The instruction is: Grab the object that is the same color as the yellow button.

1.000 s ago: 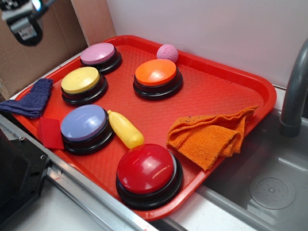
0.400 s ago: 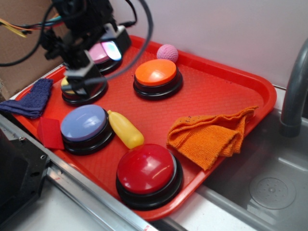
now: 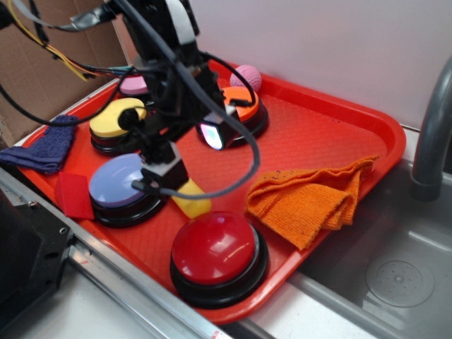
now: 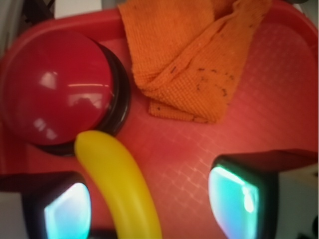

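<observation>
No writing is legible; the smooth yellow banana toy [image 4: 119, 184] lies between the spread jaws of the gripper [image 4: 149, 204], nearer the left pad, untouched

Layout on the red plastic tray [image 3: 332, 120]. The small elongated yellow plastic toy [image 3: 191, 203] lies between the lavender dome button [image 3: 116, 185] on its left and the folded orange knitted cloth [image 3: 311, 198] on its right, just behind the large red dome button [image 3: 214, 248]. The gripper [image 3: 173, 180] hangs directly over the toy. The pale yellow dome button [image 3: 113, 123] sits behind the lavender one; the orange dome button [image 3: 244, 109] lies farther right. In the wrist view, the toy [image 4: 119, 184] lies between the fingers [image 4: 239, 194], nearer the left one.
</observation>
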Controlling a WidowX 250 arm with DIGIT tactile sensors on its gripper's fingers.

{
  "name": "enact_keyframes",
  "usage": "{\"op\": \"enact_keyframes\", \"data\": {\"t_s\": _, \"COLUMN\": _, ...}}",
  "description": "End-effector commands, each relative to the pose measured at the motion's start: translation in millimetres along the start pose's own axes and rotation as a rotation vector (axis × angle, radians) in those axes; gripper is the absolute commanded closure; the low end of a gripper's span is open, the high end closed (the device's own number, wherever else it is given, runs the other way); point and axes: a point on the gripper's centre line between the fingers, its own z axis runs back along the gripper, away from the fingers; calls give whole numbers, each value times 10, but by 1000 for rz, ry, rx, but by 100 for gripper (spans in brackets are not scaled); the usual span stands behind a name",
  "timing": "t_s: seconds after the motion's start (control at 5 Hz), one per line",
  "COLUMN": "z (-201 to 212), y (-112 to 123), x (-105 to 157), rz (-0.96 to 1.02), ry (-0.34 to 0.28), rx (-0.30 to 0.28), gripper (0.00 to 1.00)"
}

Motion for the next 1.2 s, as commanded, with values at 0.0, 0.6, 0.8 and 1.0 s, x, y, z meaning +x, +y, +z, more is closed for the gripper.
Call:
{"op": "enact_keyframes", "data": {"t_s": 0.0, "z": -168, "y": -108, "x": 2, "rz": 15, "ry": 31, "rx": -14, "gripper": 0}}
{"op": "enact_keyframes", "data": {"t_s": 0.6, "z": -388, "y": -95, "x": -114, "rz": 67, "ry": 76, "rx": -68, "gripper": 10}}
{"op": "enact_keyframes", "data": {"t_s": 0.8, "z": -419, "y": -74, "x": -135, "rz": 91, "ry": 87, "rx": -58, "gripper": 100}}
{"op": "enact_keyframes", "data": {"t_s": 1.0, "z": -420, "y": -73, "x": -133, "rz": 85, "ry": 101, "rx": -50, "gripper": 100}}
